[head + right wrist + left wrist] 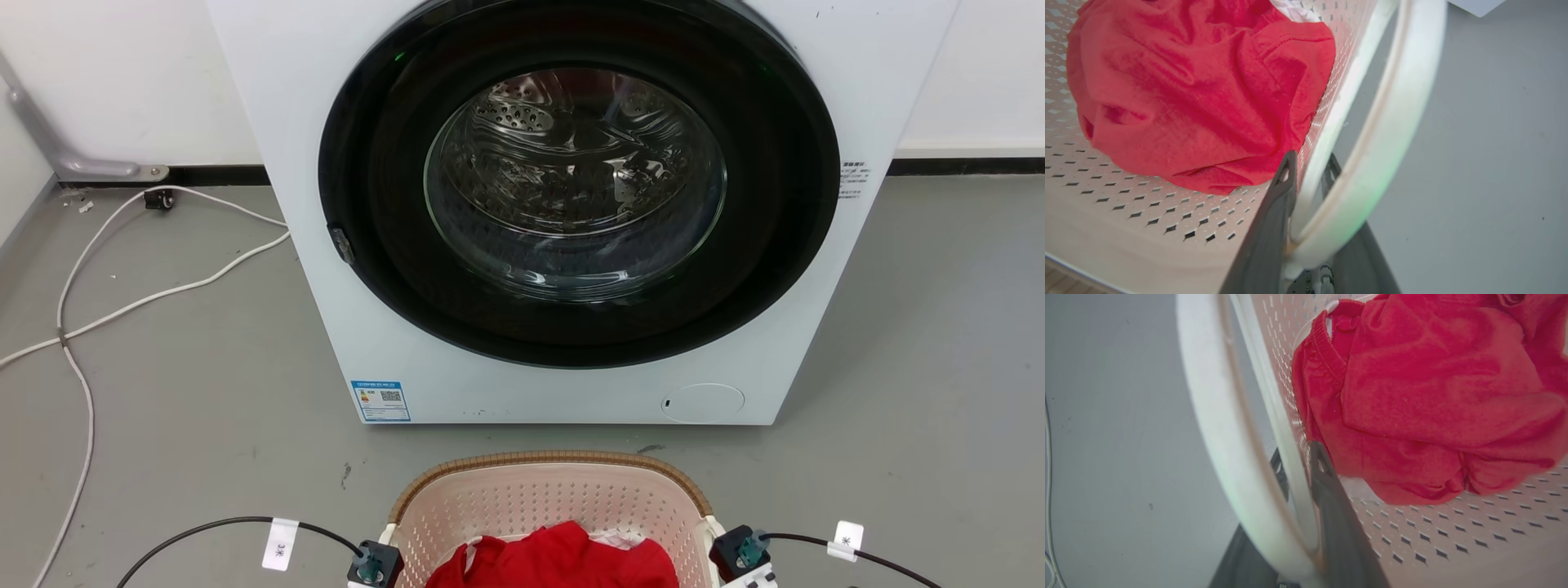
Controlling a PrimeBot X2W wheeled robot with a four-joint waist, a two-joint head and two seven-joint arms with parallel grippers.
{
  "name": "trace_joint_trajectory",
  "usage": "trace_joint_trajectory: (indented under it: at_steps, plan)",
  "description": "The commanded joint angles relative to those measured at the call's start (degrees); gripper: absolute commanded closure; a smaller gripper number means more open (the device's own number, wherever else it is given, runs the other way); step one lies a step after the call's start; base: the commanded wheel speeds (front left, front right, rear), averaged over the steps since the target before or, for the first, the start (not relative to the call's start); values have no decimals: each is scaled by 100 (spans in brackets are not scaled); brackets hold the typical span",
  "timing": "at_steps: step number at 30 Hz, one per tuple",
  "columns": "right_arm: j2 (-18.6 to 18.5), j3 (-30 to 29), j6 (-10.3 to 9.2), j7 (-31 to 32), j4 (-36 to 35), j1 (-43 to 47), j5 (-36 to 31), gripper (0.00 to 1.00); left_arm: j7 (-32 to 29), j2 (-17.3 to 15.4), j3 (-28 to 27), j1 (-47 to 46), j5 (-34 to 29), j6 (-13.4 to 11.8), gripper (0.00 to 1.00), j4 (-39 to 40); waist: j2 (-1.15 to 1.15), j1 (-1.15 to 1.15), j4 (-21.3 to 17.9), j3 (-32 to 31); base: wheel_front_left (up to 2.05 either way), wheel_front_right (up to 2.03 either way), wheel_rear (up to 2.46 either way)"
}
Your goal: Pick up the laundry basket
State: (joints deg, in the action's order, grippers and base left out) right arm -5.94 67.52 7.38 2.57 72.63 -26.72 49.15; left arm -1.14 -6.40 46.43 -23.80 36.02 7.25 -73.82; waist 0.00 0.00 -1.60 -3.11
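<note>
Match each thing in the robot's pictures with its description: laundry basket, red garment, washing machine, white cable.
1. laundry basket
2. red garment
3. washing machine
4. white cable

A. lies on the floor, at the left
B. has a brown woven-look rim
C. has a round dark door
D. lies inside the basket

Pairs: 1-B, 2-D, 3-C, 4-A

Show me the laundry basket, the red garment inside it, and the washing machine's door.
laundry basket [547,459]: head view, on the far side of its brown woven rim.
red garment [563,559]: head view, middle of the bunched cloth.
washing machine door [575,184]: head view, on the round glass.
</note>
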Motion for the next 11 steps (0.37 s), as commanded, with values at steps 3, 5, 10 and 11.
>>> trace_joint_trajectory:
  at_steps: [3, 5, 10, 11]
  plan:
    - [-61, 90, 20, 4, 44, -1, 6, 100, 75, -103, 48, -73, 4, 30, 100, 5, 0, 0, 9, -2, 0, 0, 0]
    - [-54, 109, 20, 5, 49, -3, 25, 100, 76, -105, 61, -72, 23, 30, 100, 5, 0, 0, 12, -2, 0, 0, 0]
    - [-39, 161, 20, -12, 55, -28, 73, 100, 73, -121, 85, -63, 41, 30, 100, 5, 0, 0, 19, -7, 0, 0, 0]
    - [-37, 170, 20, -12, 56, -31, 71, 100, 75, -124, 91, -59, 45, 30, 100, 5, 0, 0, 19, -10, 0, 0, 0]
